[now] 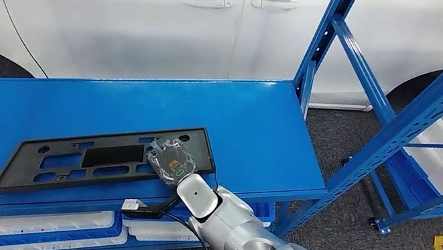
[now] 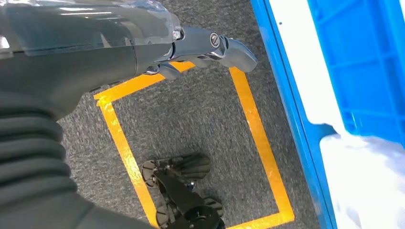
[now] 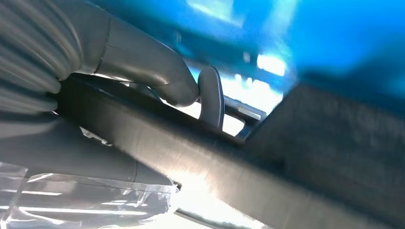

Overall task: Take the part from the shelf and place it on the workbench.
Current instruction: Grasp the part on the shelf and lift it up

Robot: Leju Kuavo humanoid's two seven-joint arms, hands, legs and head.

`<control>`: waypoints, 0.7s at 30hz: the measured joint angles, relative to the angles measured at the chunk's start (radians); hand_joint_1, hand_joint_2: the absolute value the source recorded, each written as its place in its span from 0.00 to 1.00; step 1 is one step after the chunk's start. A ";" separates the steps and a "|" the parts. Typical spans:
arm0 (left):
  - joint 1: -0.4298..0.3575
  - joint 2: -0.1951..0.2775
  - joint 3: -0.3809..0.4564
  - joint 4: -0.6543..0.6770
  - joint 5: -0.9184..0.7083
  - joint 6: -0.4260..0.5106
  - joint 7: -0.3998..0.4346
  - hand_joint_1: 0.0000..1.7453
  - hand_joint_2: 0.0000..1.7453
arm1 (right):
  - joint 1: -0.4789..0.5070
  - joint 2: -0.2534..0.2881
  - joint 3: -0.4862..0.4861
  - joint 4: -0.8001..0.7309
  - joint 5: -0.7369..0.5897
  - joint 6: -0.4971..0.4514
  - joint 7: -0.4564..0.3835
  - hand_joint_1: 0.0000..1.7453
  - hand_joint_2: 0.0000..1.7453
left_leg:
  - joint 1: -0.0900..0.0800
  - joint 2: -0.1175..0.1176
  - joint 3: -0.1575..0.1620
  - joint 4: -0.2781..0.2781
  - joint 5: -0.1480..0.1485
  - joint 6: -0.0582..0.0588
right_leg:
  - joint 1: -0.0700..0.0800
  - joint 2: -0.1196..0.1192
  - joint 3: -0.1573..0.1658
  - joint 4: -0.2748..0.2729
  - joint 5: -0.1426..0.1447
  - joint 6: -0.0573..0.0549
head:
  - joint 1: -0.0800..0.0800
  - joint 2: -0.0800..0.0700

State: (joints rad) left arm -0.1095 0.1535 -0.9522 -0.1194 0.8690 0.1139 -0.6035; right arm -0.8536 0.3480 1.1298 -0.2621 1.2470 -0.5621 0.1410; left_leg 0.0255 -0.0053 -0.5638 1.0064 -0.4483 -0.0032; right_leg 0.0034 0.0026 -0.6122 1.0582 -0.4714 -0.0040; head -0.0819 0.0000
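Note:
The part, a long flat black plastic frame (image 1: 98,155) with several cut-outs, lies on the blue shelf board (image 1: 259,124) near its front edge. My right hand (image 1: 173,161), wrapped in clear film, sits on the frame's right end. In the right wrist view the hand (image 3: 181,86) grips the frame's black edge (image 3: 200,162), with the thumb on one side and a dark finger hooked round the other. My left hand (image 2: 143,47) hangs over the floor beside the rack, its fingers stretched out and holding nothing.
A white car (image 1: 156,12) stands close behind the shelf. Blue rack uprights (image 1: 408,129) rise at the right. Blue and white bins (image 1: 52,226) sit on the level below. Yellow floor tape (image 2: 255,124) marks the grey carpet beside a blue bin (image 2: 358,71).

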 joint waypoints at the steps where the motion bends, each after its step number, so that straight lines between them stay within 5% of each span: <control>1: -0.001 -0.001 0.004 0.000 0.000 -0.002 0.000 0.00 1.00 | -0.001 0.000 -0.023 -0.001 -0.009 -0.024 -0.018 1.00 1.00 | 0.002 0.001 -0.001 -0.001 0.002 0.004 | -0.001 0.000 -0.022 0.046 -0.027 0.005 | 0.000 0.000; 3: -0.001 -0.001 0.011 0.000 0.000 -0.005 -0.001 0.00 1.00 | -0.002 0.000 -0.065 -0.003 -0.018 -0.053 -0.039 1.00 1.00 | 0.000 0.001 -0.003 -0.001 0.002 0.008 | -0.005 -0.001 -0.085 0.176 -0.085 0.011 | 0.000 0.000; 5: 0.000 -0.001 0.014 0.000 0.000 -0.007 -0.001 0.00 1.00 | -0.001 -0.002 -0.088 -0.003 -0.022 -0.059 -0.043 1.00 1.00 | 0.000 -0.001 -0.004 -0.001 0.002 0.009 | -0.008 -0.001 -0.125 0.250 -0.095 0.013 | 0.000 0.000; 6: 0.000 -0.001 0.015 0.000 0.000 -0.008 -0.001 0.00 1.00 | -0.001 -0.002 -0.096 -0.003 -0.023 -0.059 -0.043 1.00 1.00 | 0.000 -0.002 -0.003 0.000 0.001 0.008 | -0.009 -0.001 -0.120 0.231 -0.073 0.012 | 0.000 0.000; 9: 0.000 -0.002 0.017 0.000 0.000 -0.009 -0.001 0.00 1.00 | -0.001 -0.003 -0.113 -0.004 -0.023 -0.060 -0.044 1.00 1.00 | -0.002 -0.004 0.002 0.001 -0.005 0.000 | -0.006 -0.001 -0.036 0.039 0.026 0.000 | 0.000 0.000; 11: -0.001 -0.002 0.018 0.000 0.000 -0.009 -0.001 0.00 1.00 | -0.002 -0.003 -0.121 -0.006 -0.023 -0.061 -0.045 1.00 1.00 | -0.004 -0.004 0.000 0.001 -0.007 -0.010 | -0.001 0.000 -0.009 -0.027 0.041 -0.007 | 0.000 0.000; 15: -0.001 -0.003 0.018 0.000 0.000 -0.009 -0.004 0.00 1.00 | -0.002 -0.003 -0.129 -0.013 -0.031 -0.066 -0.064 1.00 1.00 | -0.001 -0.001 -0.005 0.012 -0.022 -0.031 | -0.001 0.001 -0.003 -0.043 0.042 -0.027 | 0.000 0.000; 17: -0.002 -0.002 0.022 0.000 0.000 -0.006 -0.012 0.00 1.00 | 0.010 -0.008 -0.162 -0.061 -0.087 -0.080 -0.170 1.00 1.00 | 0.000 0.000 -0.045 0.101 -0.072 -0.035 | -0.003 0.000 0.002 -0.050 0.043 -0.037 | 0.000 0.000; 19: -0.003 0.000 0.034 0.000 0.000 -0.002 -0.022 0.00 1.00 | 0.042 -0.019 -0.253 -0.168 -0.212 -0.085 -0.371 1.00 1.00 | 0.000 0.000 -0.113 0.237 -0.128 -0.037 | 0.001 0.000 0.003 -0.050 0.041 -0.044 | 0.000 0.000; 21: -0.002 0.004 0.053 0.000 0.000 -0.004 -0.025 0.00 1.00 | 0.087 -0.033 -0.361 -0.314 -0.364 -0.053 -0.527 1.00 1.00 | 0.000 0.000 -0.142 0.284 -0.120 -0.038 | 0.005 0.000 0.005 -0.046 0.036 -0.045 | 0.000 0.000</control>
State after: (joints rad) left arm -0.1117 0.1579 -0.8996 -0.1194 0.8687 0.1103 -0.6281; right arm -0.7666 0.3147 0.7688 -0.5759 0.8827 -0.6153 -0.3857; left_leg 0.0253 -0.0053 -0.7059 1.2901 -0.5684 -0.0414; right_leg 0.0081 0.0021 -0.6067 1.0122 -0.4351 -0.0489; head -0.0820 0.0000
